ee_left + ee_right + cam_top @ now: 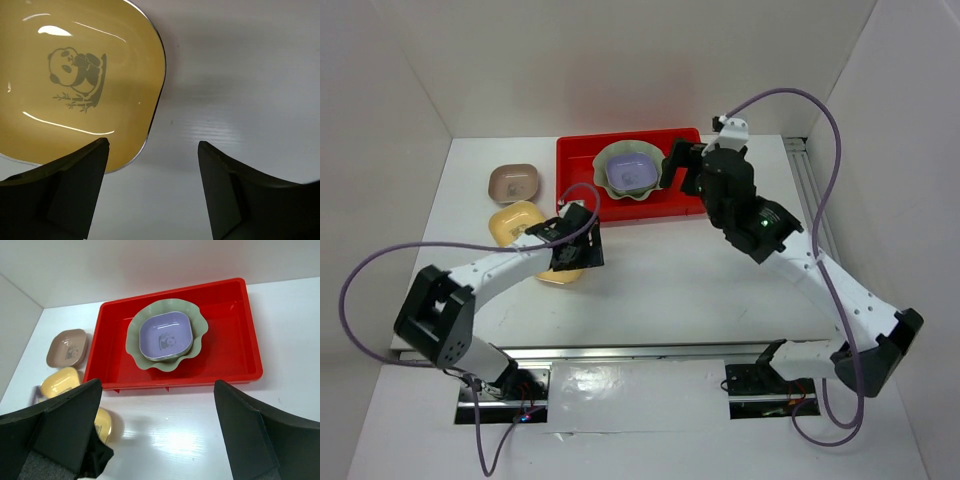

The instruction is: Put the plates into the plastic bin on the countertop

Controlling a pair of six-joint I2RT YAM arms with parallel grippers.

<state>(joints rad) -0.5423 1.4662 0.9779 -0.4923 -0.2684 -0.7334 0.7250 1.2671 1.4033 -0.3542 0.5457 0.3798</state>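
The red plastic bin (582,150) stands at the back of the white countertop (670,280). In it sits the large pale green scalloped dish (611,160) with the lavender dish (632,173) nested inside; stacked rims show under the lavender one. The brownish-pink dish (513,183) and a yellow dish (515,222) lie left of the bin. My left gripper (576,247) is open, low over a second yellow dish (75,75), its left finger over that dish's rim. My right gripper (680,168) is open and empty above the bin's right part (230,330).
White walls close in the left, back and right sides. A metal rail (812,205) runs along the right edge. Purple cables loop over both arms. In the right wrist view the brownish-pink dish (67,347) and one yellow dish (60,381) lie left of the bin, the other yellow dish in front of its left end.
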